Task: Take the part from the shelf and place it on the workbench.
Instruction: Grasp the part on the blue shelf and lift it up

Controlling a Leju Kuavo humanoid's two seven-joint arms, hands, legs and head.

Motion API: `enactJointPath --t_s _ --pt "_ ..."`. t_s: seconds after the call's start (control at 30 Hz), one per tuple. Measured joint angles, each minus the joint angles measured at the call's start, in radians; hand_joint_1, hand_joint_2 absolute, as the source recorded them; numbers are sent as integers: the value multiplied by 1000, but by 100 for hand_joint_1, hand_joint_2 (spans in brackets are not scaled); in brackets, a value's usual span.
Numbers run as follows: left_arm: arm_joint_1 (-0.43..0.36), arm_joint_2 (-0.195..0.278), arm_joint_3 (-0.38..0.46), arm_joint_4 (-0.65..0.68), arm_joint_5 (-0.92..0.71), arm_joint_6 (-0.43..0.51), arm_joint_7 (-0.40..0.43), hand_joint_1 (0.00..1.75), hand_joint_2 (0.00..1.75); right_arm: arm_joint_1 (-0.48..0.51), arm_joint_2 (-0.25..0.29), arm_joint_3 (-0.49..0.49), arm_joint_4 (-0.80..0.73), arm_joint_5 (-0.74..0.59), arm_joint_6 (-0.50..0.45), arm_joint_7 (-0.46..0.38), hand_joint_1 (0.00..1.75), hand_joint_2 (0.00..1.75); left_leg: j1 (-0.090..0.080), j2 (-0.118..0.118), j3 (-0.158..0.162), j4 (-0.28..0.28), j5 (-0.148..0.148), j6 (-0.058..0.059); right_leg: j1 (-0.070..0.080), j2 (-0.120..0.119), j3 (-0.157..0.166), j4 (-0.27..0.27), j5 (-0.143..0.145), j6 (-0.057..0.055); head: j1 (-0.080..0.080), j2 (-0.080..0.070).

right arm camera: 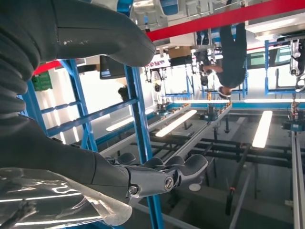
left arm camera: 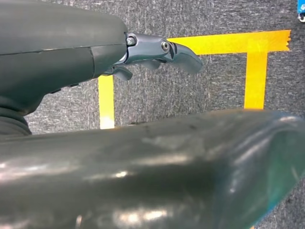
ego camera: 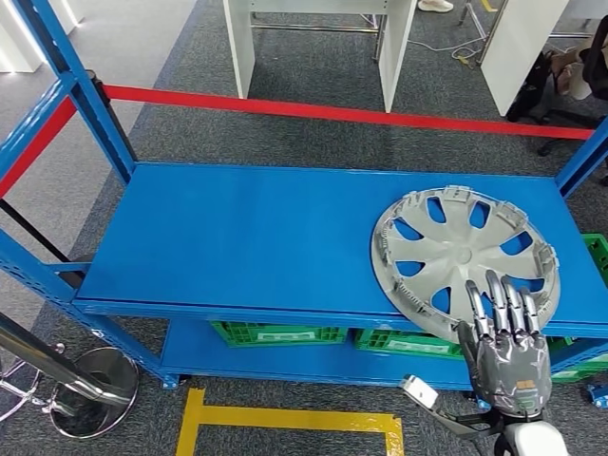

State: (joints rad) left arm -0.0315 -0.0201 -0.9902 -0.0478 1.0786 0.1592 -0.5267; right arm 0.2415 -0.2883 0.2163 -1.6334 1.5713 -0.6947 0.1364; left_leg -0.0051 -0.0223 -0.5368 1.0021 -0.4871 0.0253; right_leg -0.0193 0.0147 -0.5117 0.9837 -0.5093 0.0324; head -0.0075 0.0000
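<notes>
Right hand [ego camera: 505,351] was held open by the near rim of the silver plastic hubcap [ego camera: 465,258] on the blue metal shelf [ego camera: 251,237]; left hand [left arm camera: 158,50] hung empty, fingers apart.

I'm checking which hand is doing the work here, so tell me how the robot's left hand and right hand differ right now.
The right hand is raised to the blue shelf, its fingers held open in the air by the near rim of the silver wheel cover; the left hand hangs over grey carpet and yellow floor tape. The right does not touch the part yet, the left touches nothing. The right hand has no grip yet. Both have dark grey metallic fingers.
</notes>
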Motion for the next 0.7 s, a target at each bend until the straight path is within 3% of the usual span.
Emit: enactJointPath --t_s 0.43,0.7 --pt "-3 -4 -24 4 16 -4 1 0 0 -26 -52 103 61 0 0 96 0 175 0 0 0 0 0 0 0 0 0 0 0 0 0 0" --pt "-1 1 -52 -4 44 12 19 0 0 -27 -73 159 159 0 0 105 0 175 0 0 0 0 0 0 0 0 0 0 0 0 0 0"
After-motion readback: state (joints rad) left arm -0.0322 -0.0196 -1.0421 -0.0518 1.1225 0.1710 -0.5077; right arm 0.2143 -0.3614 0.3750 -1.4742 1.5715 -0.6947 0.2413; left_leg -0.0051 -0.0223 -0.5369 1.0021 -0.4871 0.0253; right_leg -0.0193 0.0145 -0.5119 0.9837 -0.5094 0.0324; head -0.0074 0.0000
